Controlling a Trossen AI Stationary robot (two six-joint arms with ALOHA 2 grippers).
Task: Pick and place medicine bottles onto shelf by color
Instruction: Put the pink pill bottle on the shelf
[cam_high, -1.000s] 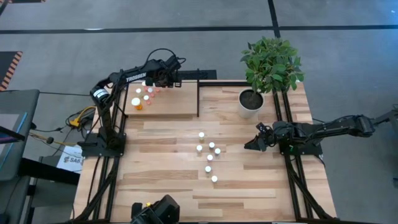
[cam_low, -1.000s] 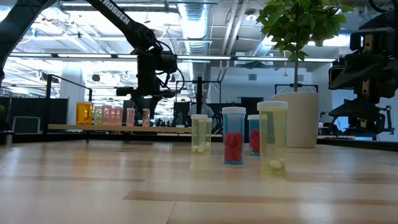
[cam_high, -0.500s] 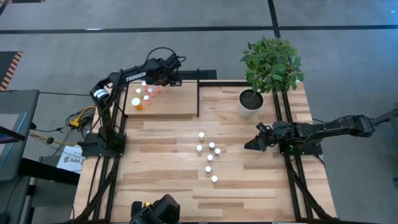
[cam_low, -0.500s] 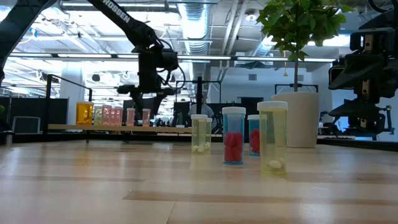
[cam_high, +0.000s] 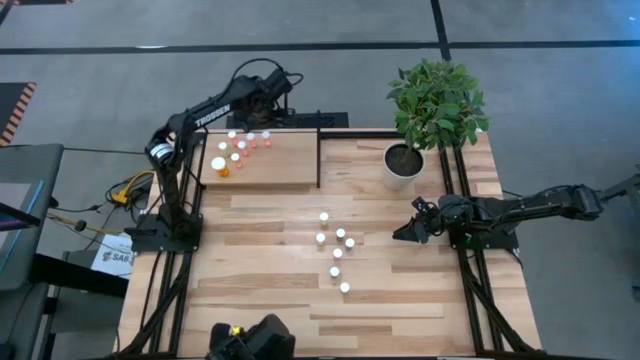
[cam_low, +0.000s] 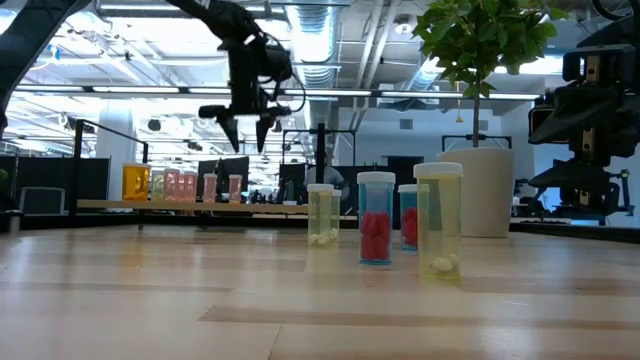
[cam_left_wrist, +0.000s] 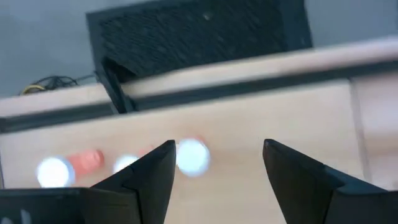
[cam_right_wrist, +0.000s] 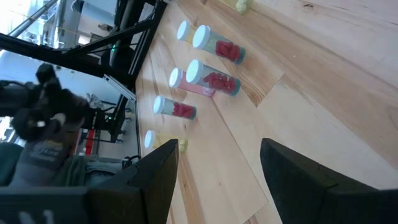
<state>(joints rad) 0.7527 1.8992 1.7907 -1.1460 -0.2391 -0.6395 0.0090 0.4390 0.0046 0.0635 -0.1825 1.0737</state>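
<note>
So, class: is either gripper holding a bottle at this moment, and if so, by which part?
Nothing is held. The left gripper hangs open and empty above the shelf; the right gripper waits open at the table's right side.

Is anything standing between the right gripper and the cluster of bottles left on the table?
Nothing visible does. The right gripper rests low at the table's right side, open, facing the seven bottles near the middle, with only bare table between them. The plant pot stands farther back, off that line.
</note>
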